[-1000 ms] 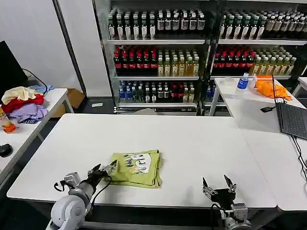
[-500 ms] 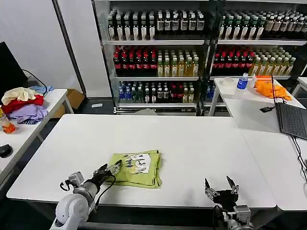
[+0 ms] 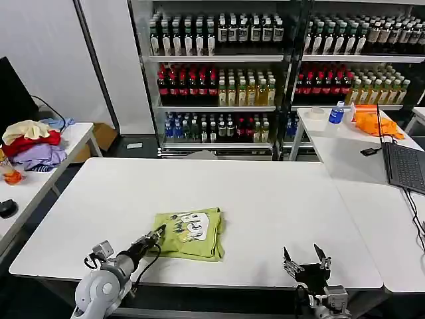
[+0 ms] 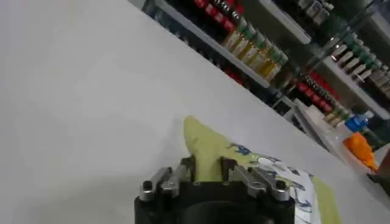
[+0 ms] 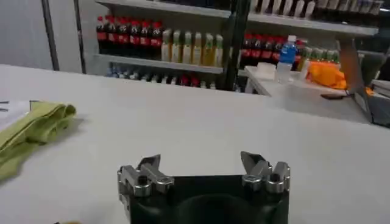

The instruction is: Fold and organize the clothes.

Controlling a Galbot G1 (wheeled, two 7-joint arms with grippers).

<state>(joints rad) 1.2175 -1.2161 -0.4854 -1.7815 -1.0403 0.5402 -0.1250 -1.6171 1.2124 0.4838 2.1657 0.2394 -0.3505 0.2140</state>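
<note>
lime t-shirt [image 3: 191,233], one, folded on white table [image 3: 265,199], corner pinched by left gripper [image 3: 158,234], right gripper [image 3: 306,256] spread open, idle at table's near edge, one garment pile [image 3: 32,146] on side table

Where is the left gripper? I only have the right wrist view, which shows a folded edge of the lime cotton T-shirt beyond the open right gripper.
Observer: The left gripper is at the near left corner of the lime cotton T-shirt, low over the white table.
Operator: Which side of the shirt faces up?
Observer: The printed side; the white-and-dark graphic is on top.
Operator: How is the fold overall?
Observer: From the head view, it lies as a compact, roughly square bundle, well apart from the right gripper at the table's near edge.
</note>
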